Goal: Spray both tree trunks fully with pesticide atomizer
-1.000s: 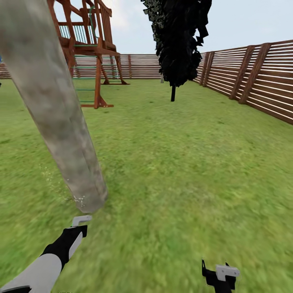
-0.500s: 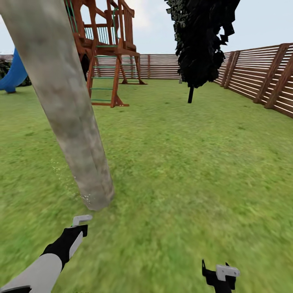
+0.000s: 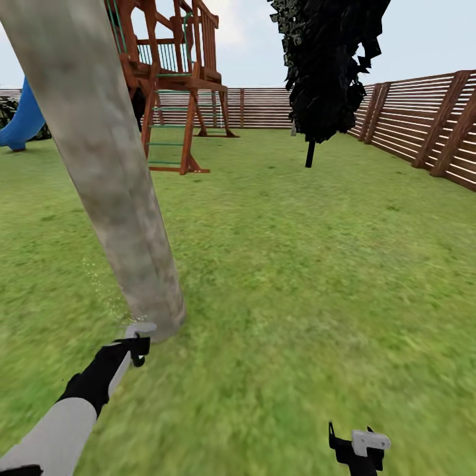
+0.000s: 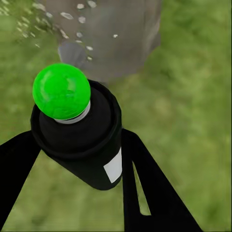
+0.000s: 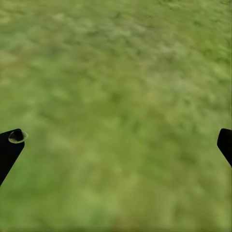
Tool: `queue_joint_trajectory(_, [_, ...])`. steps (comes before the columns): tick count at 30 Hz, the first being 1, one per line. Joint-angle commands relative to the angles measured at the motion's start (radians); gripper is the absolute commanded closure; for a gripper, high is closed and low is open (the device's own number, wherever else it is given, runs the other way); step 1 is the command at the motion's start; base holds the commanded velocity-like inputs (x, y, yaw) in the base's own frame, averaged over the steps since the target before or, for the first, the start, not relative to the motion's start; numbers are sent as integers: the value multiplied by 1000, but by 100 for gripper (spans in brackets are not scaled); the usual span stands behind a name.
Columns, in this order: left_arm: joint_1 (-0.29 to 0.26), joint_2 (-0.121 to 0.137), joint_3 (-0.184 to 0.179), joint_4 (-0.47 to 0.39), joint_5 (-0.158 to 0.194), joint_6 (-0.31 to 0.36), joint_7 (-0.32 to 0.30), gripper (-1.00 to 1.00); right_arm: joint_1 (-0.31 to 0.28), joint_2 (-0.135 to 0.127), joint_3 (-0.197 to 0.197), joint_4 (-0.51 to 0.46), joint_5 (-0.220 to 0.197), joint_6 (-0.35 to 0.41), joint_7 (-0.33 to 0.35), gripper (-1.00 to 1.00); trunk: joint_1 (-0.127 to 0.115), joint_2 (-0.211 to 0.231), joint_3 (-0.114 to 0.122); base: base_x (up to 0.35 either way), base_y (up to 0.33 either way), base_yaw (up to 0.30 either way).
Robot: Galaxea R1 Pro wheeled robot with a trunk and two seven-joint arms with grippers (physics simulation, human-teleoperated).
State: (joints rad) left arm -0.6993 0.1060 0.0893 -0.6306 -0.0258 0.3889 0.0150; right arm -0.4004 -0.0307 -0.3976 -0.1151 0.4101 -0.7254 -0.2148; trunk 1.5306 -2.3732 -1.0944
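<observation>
Left end effector (image 3: pixel 137 337): it has come forward since half a second ago and now sits just beside the foot of the tree trunk (image 3: pixel 109 178); its fingers are closed round the pesticide atomizer (image 4: pixel 79 137).
Pesticide atomizer: a black body with a white patch, held between the dark fingers in the left wrist view — its round tip shows bright green here and points at the base of the trunk (image 4: pixel 108 36).
Pesticide (image 4: pixel 72 21): whitish specks hang in front of the lower trunk and over the lawn beside it; in the head view a faint scatter (image 3: pixel 99 284) lies to the left of the trunk's foot.
Right end effector (image 3: pixel 360 446): unchanged, low over the lawn (image 3: pixel 297 264) near the view's lower edge, well apart from the trunk; fingers spread wide with bare grass between them, holding nothing.
Surroundings: same as in the earlier frame — wooden play tower (image 3: pixel 173 73), blue slide (image 3: pixel 23 119), dark slim tree (image 3: pixel 327 66), slatted fence (image 3: pixel 423 122).
</observation>
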Motion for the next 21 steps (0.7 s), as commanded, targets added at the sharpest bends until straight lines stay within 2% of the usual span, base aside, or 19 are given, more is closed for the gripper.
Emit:
queue_joint_trajectory(1, [0, -16, 1, -33, -12, 29, -1, 100, 0, 0, 0, 0, 0, 0, 0, -100, 0, 0, 0, 0, 0, 0])
queue_joint_trajectory(3, [0, -5, 6, -81, -14, 82, -3, 100, 0, 0, 0, 0, 0, 0, 0, -100, 0, 0, 0, 0, 0, 0])
queue_joint_trajectory(4, [0, 18, 9, -88, -12, 88, -4, 100, 0, 0, 0, 0, 0, 0, 0, -100, 0, 0, 0, 0, 0, 0])
queue_joint_trajectory(5, [1, 59, 10, -92, -7, 92, -6, 100, 0, 0, 0, 0, 1, 0, 0, -100, 0, 0, 0, 0, 0, 0])
queue_joint_trajectory(6, [7, 82, 6, -94, -7, 94, -10, 100, 0, 0, 1, 0, 1, 0, 0, -100, 0, 0, 0, -144, 0, 0])
queue_joint_trajectory(7, [8, 81, 4, -95, -8, 94, -10, 100, 0, 0, 1, 0, 1, 0, 0, -100, 0, 0, 0, -244, 0, 0])
queue_joint_trajectory(8, [7, 64, 4, -96, -9, 94, -10, 100, 0, 0, 1, 0, 1, 0, 0, -100, 0, 0, 0, -290, 0, 0])
queue_joint_trajectory(9, [4, 43, 2, -96, -10, 94, -10, 100, 0, 0, 1, 0, 1, 0, 0, -100, 0, 0, 0, -218, 0, 0])
queue_joint_trajectory(10, [0, 7, 2, -101, -12, 94, -11, 100, 0, 0, 1, 0, 0, 0, 0, -100, 0, 0, 0, -57, 0, 0])
queue_joint_trajectory(11, [-1, -5, 2, -126, -11, 95, -10, 100, 0, 0, 0, 0, 0, 0, 0, -100, 0, 0, 0, -19, 0, 0])
queue_joint_trajectory(12, [-2, 0, 3, -144, -9, 99, -11, 100, 0, 0, 0, 0, 0, 0, 0, -100, 0, 0, 0, -6, 0, 0])
queue_joint_trajectory(14, [-11, 33, 8, -153, -11, 133, -12, 100, 0, 0, 0, 0, 1, 0, 0, -100, 0, 0, 0, -2, 0, 0])
queue_joint_trajectory(15, [-17, 72, 10, -156, -6, 148, -13, 100, 0, 0, 1, 0, 1, 0, 0, -100, 0, 0, 0, 0, 0, 0])
queue_joint_trajectory(16, [-18, 97, 9, -157, -3, 155, -13, 100, 0, 0, 1, 0, 0, 0, 0, -100, 0, 0, 0, 0, 0, 0])
queue_joint_trajectory(17, [-15, 99, 5, -158, -5, 157, -15, 100, 0, 0, 1, 0, 1, 0, 0, -100, 0, 0, 0, 0, 0, 0])
queue_joint_trajectory(18, [-14, 87, 3, -158, -6, 157, -17, 100, 0, 0, 1, 0, 0, 0, 0, -100, 0, 0, 0, 0, 0, 0])
queue_joint_trajectory(20, [-15, 39, -8, -158, -10, 157, -17, 100, 0, 0, 1, 0, 0, 0, 0, -100, 0, 0, 0, 0, 0, 0])
queue_joint_trajectory(21, [-20, 15, -31, -161, -11, 159, -17, 100, 0, 0, 1, 0, 0, 0, 0, -100, 0, 0, 0, 0, 0, 128])
